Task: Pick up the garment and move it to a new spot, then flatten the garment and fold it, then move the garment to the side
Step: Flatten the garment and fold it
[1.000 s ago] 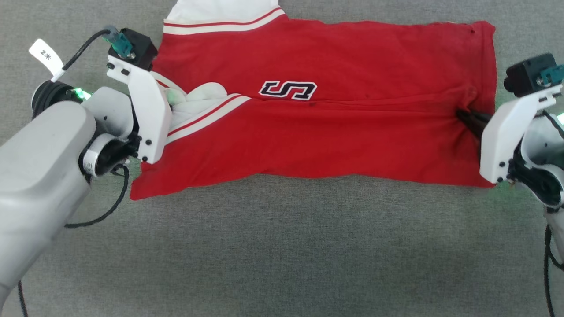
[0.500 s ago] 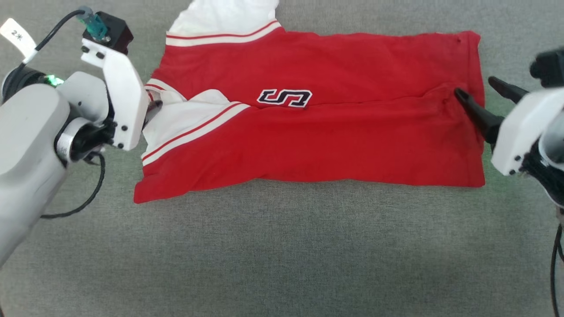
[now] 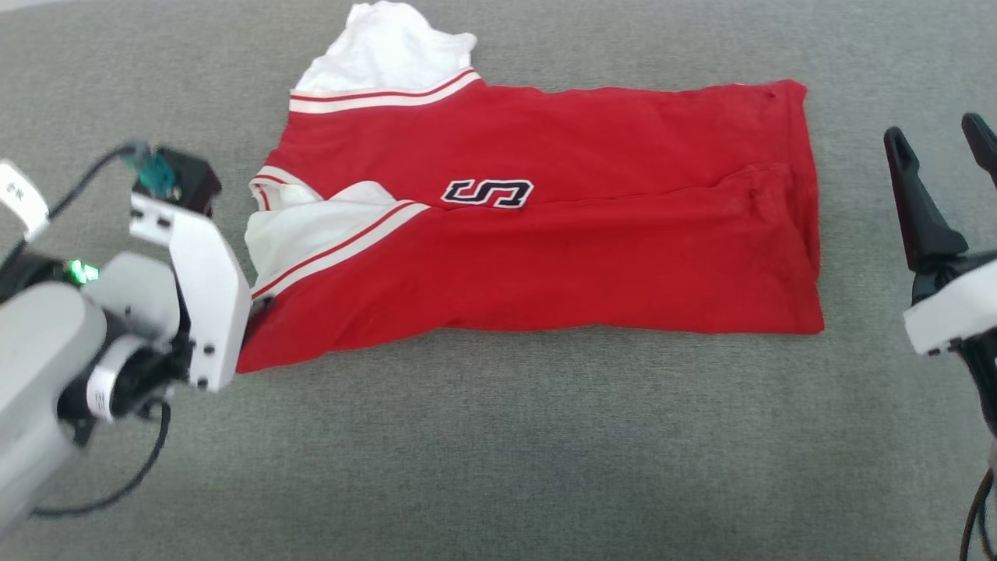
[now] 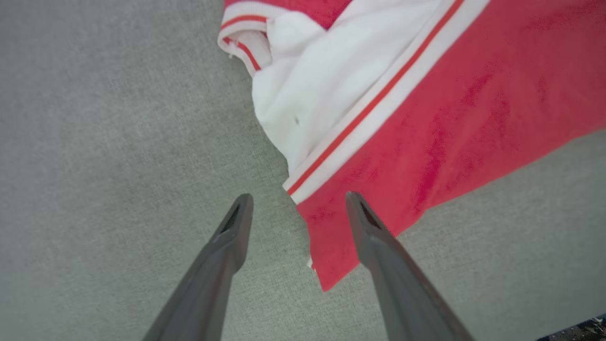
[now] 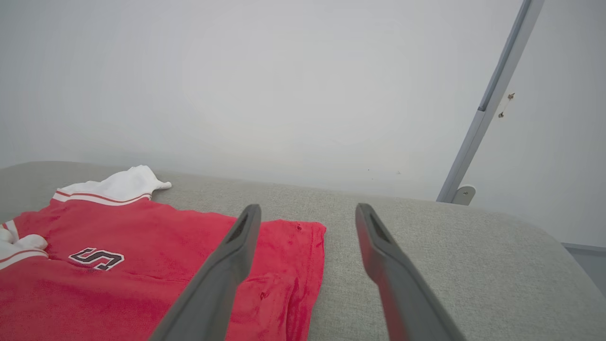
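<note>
The garment (image 3: 592,257), a bright red shirt with a dark "S" logo (image 3: 487,192), lies folded flat on the grey surface. One white sleeve end (image 3: 382,54) sticks out at the far left, and another (image 3: 304,234) is tucked in at its left edge. My left gripper (image 4: 298,199) is open and empty, its fingers straddling the garment's (image 4: 454,118) near left corner just above the cloth. My right gripper (image 3: 935,134) is open and empty, a short way right of the hem. Its fingertips (image 5: 250,213) point past the garment (image 5: 142,274).
The grey fabric surface (image 3: 498,452) stretches wide in front of the garment. A black cable (image 3: 125,487) loops below my left arm. In the right wrist view, a pale wall and a slanted metal post (image 5: 492,94) stand behind the surface's far edge.
Both grippers have let go of the garment and drawn back. The right one opened and moved right off the hem. The left slid off the sleeve toward the near left corner. The camera shifted too.
</note>
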Controlling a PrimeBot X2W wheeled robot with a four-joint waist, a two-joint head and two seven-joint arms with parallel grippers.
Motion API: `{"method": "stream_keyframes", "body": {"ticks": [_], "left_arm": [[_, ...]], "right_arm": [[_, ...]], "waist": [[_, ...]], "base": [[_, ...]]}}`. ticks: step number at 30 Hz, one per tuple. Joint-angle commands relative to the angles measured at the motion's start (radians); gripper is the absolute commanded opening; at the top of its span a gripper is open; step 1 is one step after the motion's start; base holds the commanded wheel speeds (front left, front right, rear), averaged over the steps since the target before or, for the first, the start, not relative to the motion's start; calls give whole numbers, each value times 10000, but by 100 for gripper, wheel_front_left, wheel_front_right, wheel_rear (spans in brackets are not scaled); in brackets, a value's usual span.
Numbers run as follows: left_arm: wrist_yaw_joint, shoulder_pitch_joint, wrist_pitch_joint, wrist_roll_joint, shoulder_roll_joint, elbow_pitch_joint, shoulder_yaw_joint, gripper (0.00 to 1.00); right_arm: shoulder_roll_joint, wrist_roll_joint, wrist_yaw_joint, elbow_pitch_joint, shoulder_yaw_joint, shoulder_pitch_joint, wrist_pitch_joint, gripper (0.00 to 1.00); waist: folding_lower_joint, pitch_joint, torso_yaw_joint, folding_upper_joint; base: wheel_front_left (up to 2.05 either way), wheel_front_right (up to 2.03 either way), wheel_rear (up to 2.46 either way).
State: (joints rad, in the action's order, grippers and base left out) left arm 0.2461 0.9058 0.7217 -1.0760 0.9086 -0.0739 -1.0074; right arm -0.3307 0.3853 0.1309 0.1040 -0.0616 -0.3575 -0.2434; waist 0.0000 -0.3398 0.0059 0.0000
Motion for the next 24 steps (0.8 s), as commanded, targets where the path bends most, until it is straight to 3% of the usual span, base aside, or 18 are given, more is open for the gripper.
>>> {"method": "stream_keyframes", "body": {"ticks": [1, 7, 13, 14, 15, 16, 24], "left_arm": [[301, -359, 77, -181, 202, 284, -13, 100], [1028, -1143, -24, -665, 459, 623, 99, 100], [1083, -1639, -355, -1286, 37, -490, 323, 100], [1041, -1728, -360, -1466, -97, -719, 347, 92], [949, -1753, -425, -1486, -219, -907, 353, 25], [898, -1772, -468, -1546, -306, -1099, 359, 0], [506, -1581, -492, -1581, -746, -1710, 283, 0]], "right_arm": [[248, -173, -2, 223, -174, 280, 242, 100], [941, -443, -2, 587, -627, 1035, 342, 100], [1213, -232, -2, 553, -317, 1539, -489, 100], [1190, -151, -2, 506, -196, 1600, -696, 100], [1190, -60, -2, 432, -121, 1637, -920, 100], [1160, 23, -2, 363, -24, 1634, -1156, 100], [930, 571, -2, -132, 483, 1315, -3164, 100]], "waist": [[0, 20, -141, 0], [0, -142, -491, 0], [0, -435, -804, 0], [0, -476, -835, 0], [0, -504, -852, 0], [0, -533, -864, 0], [0, -670, -674, 0]], "base": [[0, 0, 0], [0, 0, 0], [0, 0, 0], [0, 0, 0], [0, 0, 0], [0, 0, 0], [0, 0, 0]]}}
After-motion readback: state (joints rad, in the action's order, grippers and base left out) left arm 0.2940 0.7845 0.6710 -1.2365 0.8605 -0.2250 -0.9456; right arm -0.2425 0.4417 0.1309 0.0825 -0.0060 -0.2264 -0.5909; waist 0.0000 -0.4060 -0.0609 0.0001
